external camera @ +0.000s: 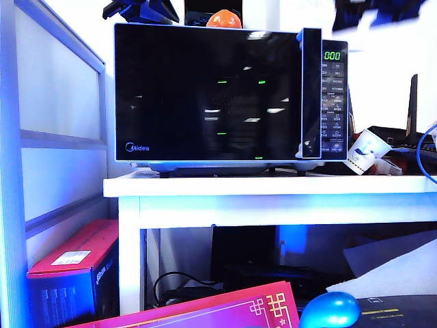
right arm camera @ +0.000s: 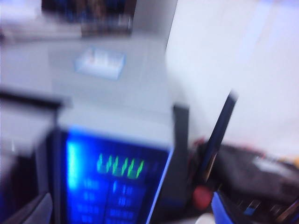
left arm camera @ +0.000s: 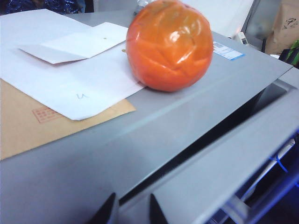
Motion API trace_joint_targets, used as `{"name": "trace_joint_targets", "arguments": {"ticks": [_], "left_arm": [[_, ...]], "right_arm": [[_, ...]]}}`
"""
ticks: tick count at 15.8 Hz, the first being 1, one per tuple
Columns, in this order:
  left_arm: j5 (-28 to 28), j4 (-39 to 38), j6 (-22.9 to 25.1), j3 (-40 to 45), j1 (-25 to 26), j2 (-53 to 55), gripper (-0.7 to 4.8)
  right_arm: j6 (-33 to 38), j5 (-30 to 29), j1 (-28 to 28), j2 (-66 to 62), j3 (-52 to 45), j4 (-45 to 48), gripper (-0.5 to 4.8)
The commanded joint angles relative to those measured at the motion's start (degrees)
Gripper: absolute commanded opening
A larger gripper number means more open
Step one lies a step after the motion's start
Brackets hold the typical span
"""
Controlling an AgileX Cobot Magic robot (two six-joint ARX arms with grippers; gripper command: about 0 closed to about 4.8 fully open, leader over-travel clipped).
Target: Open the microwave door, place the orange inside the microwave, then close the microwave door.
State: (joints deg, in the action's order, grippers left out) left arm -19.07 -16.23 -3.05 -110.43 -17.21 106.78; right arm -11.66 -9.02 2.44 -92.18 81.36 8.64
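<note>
Atop the microwave [external camera: 225, 96], the glossy orange [left arm camera: 169, 44] sits before the open left end effector [left arm camera: 131, 210]; the right end effector [right arm camera: 126, 217] is spread.

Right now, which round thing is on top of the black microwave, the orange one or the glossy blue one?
The small round orange, lying on the boxy black microwave; the glossy blue rounded object lies low, below the white table.

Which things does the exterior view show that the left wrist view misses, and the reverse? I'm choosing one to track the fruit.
Only the exterior view shows the microwave door, shut, the green display, the white table and a paper cup. Only the left wrist view shows the papers and brown envelope beside the fruit; the left gripper, open, short of the fruit, is in both. Both show the orange resting on top of the microwave; the exterior view catches just its upper part.
</note>
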Motion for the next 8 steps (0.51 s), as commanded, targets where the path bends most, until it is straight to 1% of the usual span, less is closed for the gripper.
{"name": "trace_joint_targets", "arguments": {"ticks": [1,2,3,4,7,8], "left_arm": [[-0.7,-4.3,-0.2,0.7,0.2,1.0,0.94],[-0.9,-4.2,-0.3,0.6,0.2,1.0,0.94],[-2.8,-3.3,-0.5,0.6,0.2,0.7,0.94],[-3.3,-2.9,-0.6,0.6,0.2,0.4,0.94],[-3.3,0.9,-3.0,0.5,0.2,-1.3,0.94],[-3.3,2.3,-3.8,0.5,0.2,-1.4,0.94]], "right_arm": [[-0.2,-9.6,0.0,-2.7,0.3,0.1,4.49],[-0.2,-13.5,0.0,-2.8,0.3,-0.1,4.49],[-0.2,-18.5,0.0,-2.7,0.3,-0.1,4.49],[-0.2,-21.8,0.0,-2.1,0.4,-1.1,4.49],[-0.7,-25.6,-0.8,2.9,0.4,-6.4,4.49],[-0.6,-25.2,-1.2,4.6,0.4,-7.3,4.49]]}}
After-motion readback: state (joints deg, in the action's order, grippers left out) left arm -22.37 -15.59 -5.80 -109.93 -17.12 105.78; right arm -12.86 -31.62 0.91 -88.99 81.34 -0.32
